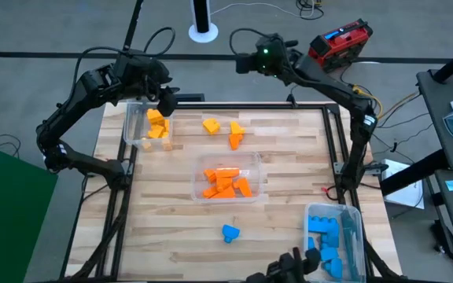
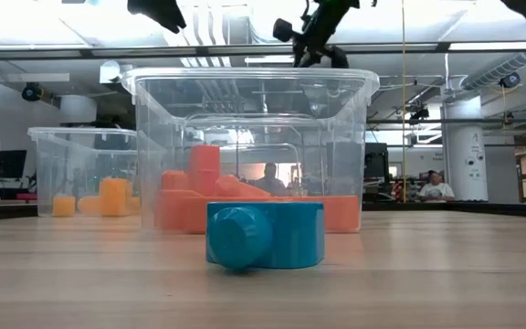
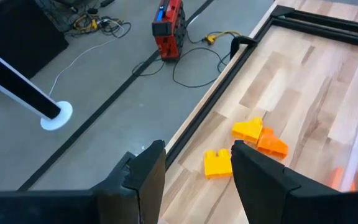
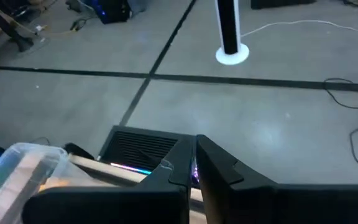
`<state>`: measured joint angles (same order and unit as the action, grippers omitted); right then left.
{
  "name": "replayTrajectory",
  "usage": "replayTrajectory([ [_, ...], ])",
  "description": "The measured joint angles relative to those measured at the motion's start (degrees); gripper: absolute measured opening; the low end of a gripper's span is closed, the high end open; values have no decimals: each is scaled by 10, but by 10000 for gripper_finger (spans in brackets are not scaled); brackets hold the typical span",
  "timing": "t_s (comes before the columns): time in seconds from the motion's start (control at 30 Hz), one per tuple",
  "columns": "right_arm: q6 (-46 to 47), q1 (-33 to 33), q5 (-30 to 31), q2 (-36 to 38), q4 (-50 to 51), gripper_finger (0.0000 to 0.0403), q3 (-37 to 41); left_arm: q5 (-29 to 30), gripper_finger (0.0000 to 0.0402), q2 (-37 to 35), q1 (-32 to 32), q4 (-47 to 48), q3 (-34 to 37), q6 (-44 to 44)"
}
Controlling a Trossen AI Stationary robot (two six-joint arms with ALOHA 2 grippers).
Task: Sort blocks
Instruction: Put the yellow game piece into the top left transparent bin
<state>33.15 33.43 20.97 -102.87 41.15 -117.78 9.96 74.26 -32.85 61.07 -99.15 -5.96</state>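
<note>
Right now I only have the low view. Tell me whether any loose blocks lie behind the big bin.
Observer: Three lie beyond the orange bin: a yellow block, a second yellow block, and an orange block right beside it.
Operator: Report the grippers.
Observer: The left gripper hangs open and empty over the yellow bin's edge. The right gripper waits shut beyond the table's far edge.
Operator: Say where blue goes.
Observer: A blue bin holding blue blocks sits at the near right corner.
</note>
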Motion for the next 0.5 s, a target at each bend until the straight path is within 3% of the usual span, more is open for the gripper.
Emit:
replayTrajectory([
  [0.3, 33, 1, -5, -14, 83, 13, 0, 0, 161, 0, 0, -1, 9, 0],
  [0.5, 54, 1, -48, -55, 123, 13, 0, 0, 161, 0, 0, -1, 33, 7],
])
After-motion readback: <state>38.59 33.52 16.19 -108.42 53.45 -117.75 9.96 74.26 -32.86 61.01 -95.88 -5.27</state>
